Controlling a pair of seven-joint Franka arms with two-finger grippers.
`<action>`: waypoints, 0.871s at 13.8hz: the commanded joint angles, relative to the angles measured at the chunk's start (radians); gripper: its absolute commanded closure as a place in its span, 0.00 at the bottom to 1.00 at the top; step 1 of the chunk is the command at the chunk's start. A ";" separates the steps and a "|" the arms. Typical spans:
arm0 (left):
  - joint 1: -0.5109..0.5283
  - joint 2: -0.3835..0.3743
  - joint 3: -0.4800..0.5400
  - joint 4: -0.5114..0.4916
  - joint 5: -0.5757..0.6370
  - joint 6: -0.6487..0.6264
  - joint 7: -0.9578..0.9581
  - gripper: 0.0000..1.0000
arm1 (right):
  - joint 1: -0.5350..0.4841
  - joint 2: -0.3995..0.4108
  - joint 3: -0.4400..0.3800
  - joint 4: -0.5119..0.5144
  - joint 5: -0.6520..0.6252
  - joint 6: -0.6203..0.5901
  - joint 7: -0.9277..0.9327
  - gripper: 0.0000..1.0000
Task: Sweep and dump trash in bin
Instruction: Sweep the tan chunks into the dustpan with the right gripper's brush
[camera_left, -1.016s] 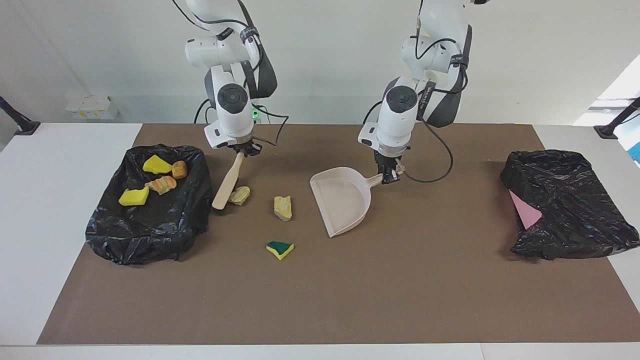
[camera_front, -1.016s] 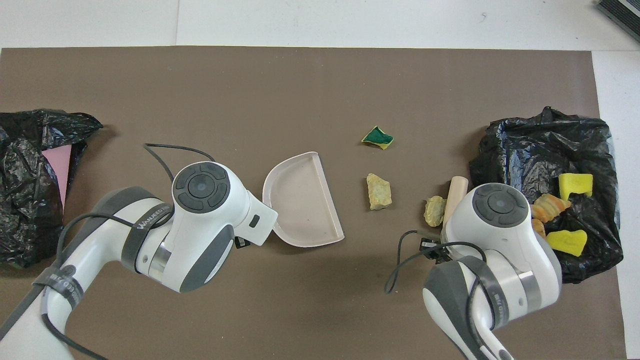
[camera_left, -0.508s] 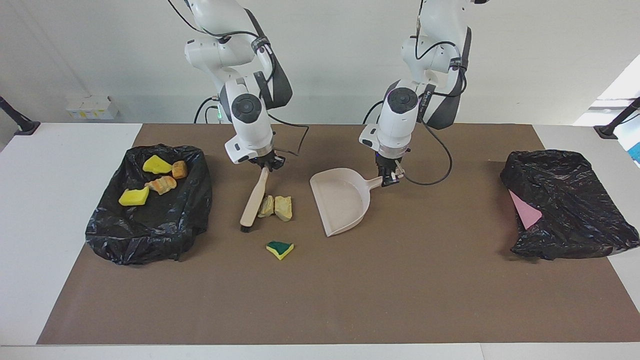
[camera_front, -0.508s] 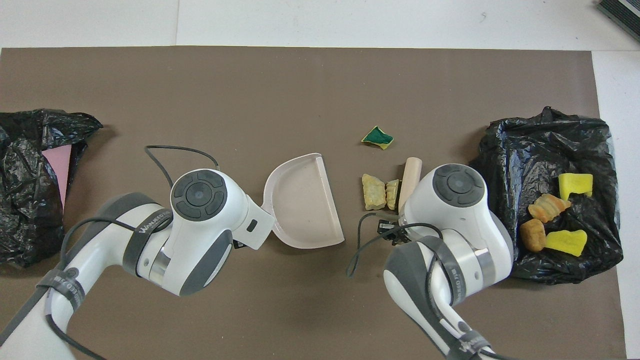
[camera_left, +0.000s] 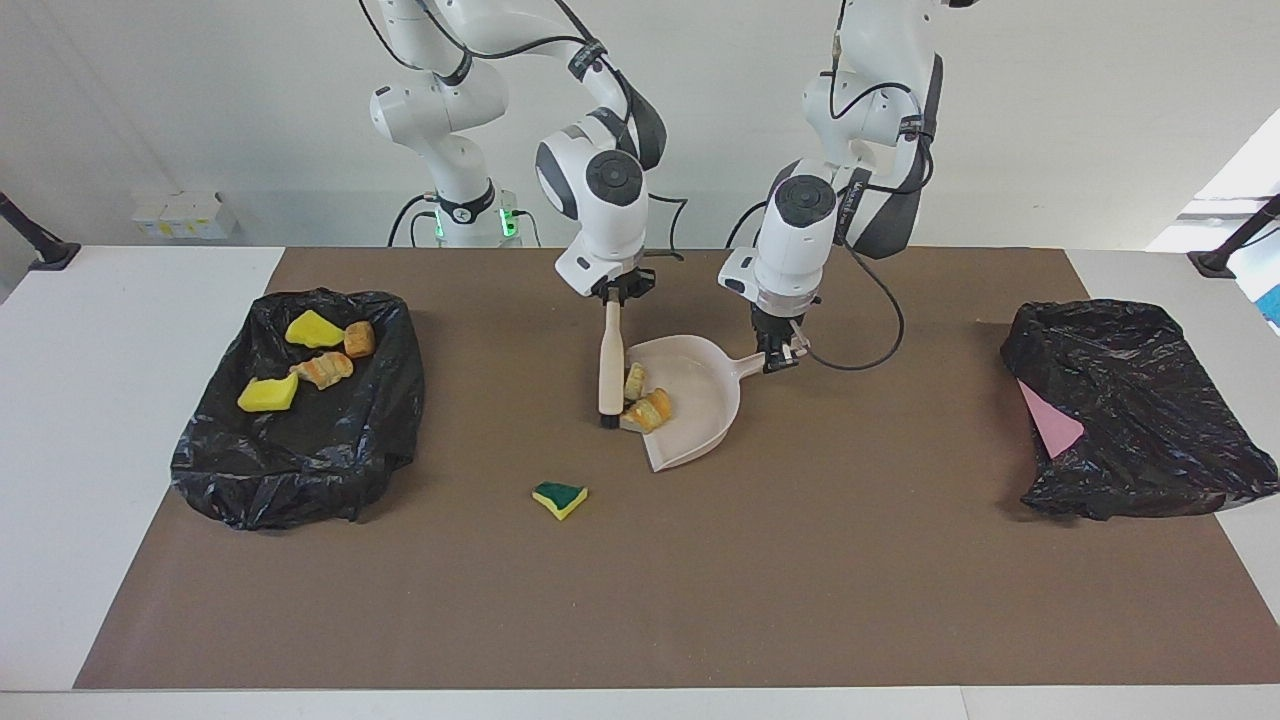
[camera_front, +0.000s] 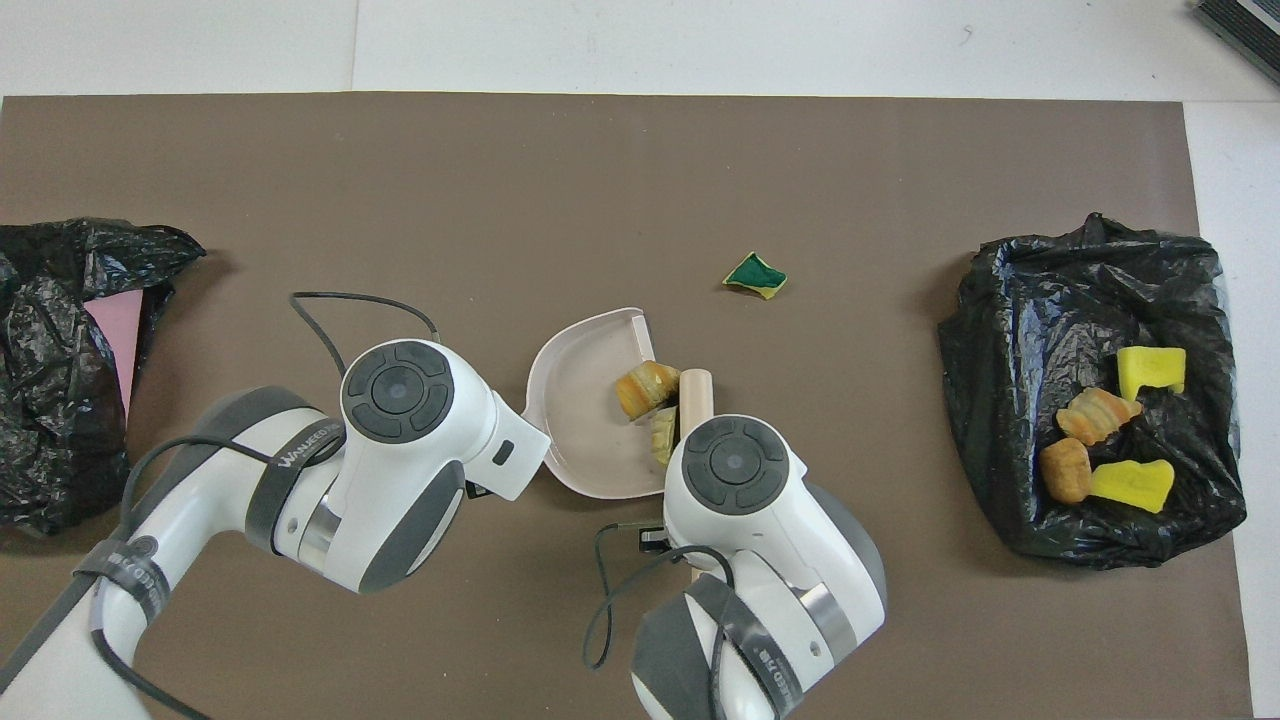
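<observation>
Right gripper (camera_left: 622, 292), clamped on the beige hand brush (camera_left: 609, 365), presses two tan scraps (camera_left: 645, 398) into the beige plastic dustpan (camera_left: 700, 420) gripped by left gripper (camera_left: 778, 352); green-and-yellow sponge wedge (camera_left: 560, 498) lies farther out, nearer the brush.

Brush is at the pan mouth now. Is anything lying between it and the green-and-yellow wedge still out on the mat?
Nothing visible. Bare mat lies between the brush in the right gripper and the green-and-yellow wedge, farther from the robots than the dustpan.
</observation>
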 joint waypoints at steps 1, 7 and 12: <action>-0.004 -0.031 0.011 -0.042 0.016 0.031 0.018 1.00 | -0.006 -0.004 -0.002 0.105 0.011 -0.110 -0.042 1.00; 0.002 -0.031 0.011 -0.046 0.016 0.041 0.018 1.00 | -0.033 0.033 -0.007 0.217 -0.138 -0.167 -0.205 1.00; 0.011 -0.031 0.011 -0.046 0.016 0.039 0.012 1.00 | -0.185 0.160 -0.011 0.346 -0.345 -0.146 -0.439 1.00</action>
